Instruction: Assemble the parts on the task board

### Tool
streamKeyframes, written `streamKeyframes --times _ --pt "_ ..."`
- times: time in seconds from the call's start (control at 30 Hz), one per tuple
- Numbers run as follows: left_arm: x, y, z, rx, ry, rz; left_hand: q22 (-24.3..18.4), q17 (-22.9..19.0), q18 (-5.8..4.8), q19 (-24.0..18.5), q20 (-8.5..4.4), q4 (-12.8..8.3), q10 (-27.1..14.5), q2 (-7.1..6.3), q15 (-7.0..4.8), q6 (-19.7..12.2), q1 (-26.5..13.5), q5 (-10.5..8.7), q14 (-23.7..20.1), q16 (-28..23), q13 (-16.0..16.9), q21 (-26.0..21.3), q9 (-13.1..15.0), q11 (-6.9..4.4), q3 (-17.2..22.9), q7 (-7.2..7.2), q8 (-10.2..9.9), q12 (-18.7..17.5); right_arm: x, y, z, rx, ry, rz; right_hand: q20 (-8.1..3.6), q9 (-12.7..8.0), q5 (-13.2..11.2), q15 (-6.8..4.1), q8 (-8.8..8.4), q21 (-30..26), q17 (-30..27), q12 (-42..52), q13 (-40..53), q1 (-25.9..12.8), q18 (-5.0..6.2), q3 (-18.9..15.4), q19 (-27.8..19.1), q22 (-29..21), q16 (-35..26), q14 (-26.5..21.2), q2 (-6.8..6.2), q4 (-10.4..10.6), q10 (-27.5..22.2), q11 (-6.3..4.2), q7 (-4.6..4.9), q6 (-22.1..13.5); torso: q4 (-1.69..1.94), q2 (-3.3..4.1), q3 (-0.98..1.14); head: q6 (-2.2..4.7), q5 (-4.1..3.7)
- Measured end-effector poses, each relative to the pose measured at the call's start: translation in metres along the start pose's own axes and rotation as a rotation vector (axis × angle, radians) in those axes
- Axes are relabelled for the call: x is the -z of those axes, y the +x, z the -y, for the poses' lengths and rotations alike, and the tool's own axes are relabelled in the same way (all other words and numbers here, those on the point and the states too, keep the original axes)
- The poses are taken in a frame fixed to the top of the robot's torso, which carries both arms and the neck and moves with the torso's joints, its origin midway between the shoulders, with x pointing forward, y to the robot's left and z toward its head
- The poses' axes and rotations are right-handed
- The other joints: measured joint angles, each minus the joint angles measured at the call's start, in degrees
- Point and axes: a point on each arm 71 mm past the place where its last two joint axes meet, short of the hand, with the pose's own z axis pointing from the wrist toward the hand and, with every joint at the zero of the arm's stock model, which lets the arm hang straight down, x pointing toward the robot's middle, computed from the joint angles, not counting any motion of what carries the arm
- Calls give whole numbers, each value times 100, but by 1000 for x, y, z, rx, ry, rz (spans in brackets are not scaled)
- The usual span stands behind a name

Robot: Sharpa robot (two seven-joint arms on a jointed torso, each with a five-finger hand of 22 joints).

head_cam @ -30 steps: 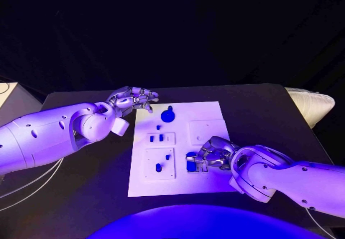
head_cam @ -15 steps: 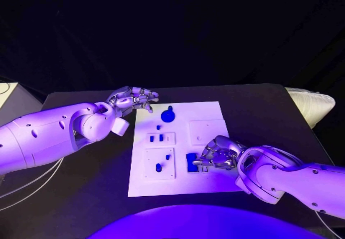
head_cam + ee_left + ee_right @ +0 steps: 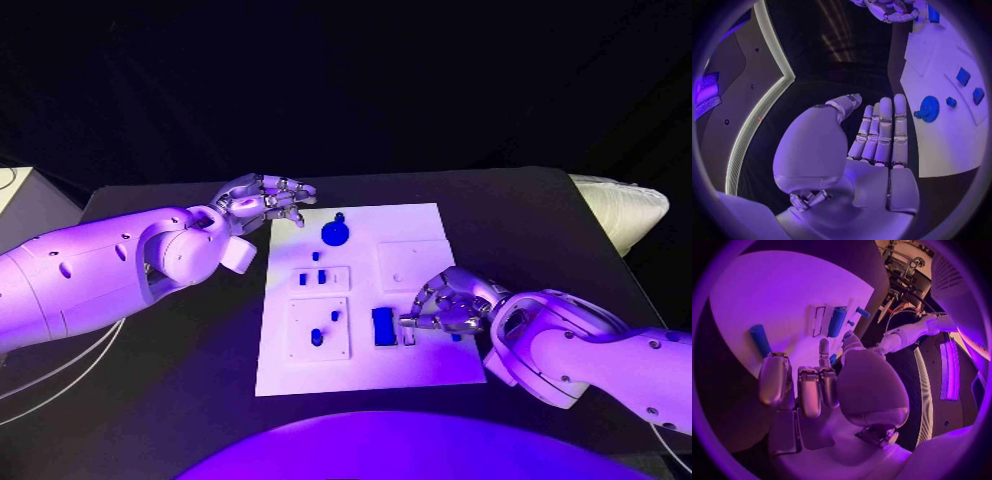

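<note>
The white task board (image 3: 418,365) lies mid-table. On it a blue block (image 3: 384,326) lies flat, just off my right hand's fingertips; the right wrist view shows the blue block (image 3: 759,340) beside the fingers. My right hand (image 3: 450,305) hovers over the board's right side, fingers loosely bent, holding nothing. A round blue part (image 3: 336,233) sits near the far edge, with small blue parts (image 3: 310,281) in the left-hand plates. My left hand (image 3: 268,199) hangs empty at the board's far left corner, and the left wrist view shows its fingers (image 3: 881,131) straight beside the round part (image 3: 929,108).
A pale ribbed object (image 3: 623,212) lies at the table's right edge, and a light box (image 3: 20,200) stands off its left side. Bare black tabletop (image 3: 534,230) surrounds the board.
My right hand has let go of the blue block and drawn back to the right, leaving the block lying uncovered on the board. The left hand has stayed put.
</note>
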Motion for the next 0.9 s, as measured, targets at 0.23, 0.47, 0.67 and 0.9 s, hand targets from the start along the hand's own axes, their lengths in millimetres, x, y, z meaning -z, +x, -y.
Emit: streamKeyframes --times 0.23,0.47,0.67,0.9 --pt "1 1 0 1 4 -2 0 5 0 0 0 0 0 0 4 0 0 0 -4 0 0 0 0 0 0 0 0 0 13 -41 18 -14 10 91 55 -41 112 40 -119 -35 0 30 0 151 0 61 7 0 0 0 -45 -28 2 51 70 -70 10 1 -8 0 -63" --pt "2 2 1 3 10 -6 -5 5 0 0 0 0 0 0 4 0 0 0 -4 22 0 0 0 0 0 0 21 0 25 -56 41 -2 48 128 75 -41 112 40 -120 -113 0 -46 0 211 0 77 -13 -1 0 0 -44 -44 2 51 70 -70 -3 1 -7 6 -149" --pt "3 2 1 4 14 -6 -5 5 1 0 0 0 0 0 3 0 0 0 -4 22 0 0 0 0 0 0 21 0 32 -49 53 45 68 124 75 -46 112 40 -119 -113 0 -67 0 235 0 92 -13 -2 0 0 -68 -28 2 51 70 -70 -6 1 3 25 -211" --pt "4 1 0 4 14 -4 -5 5 0 0 0 0 0 0 4 0 0 0 -4 22 0 0 0 0 0 0 21 24 34 -35 59 117 77 108 75 -45 112 40 -119 -113 0 -91 0 264 0 92 -13 -2 0 0 -97 -28 2 51 58 -15 -7 1 4 3 -186"
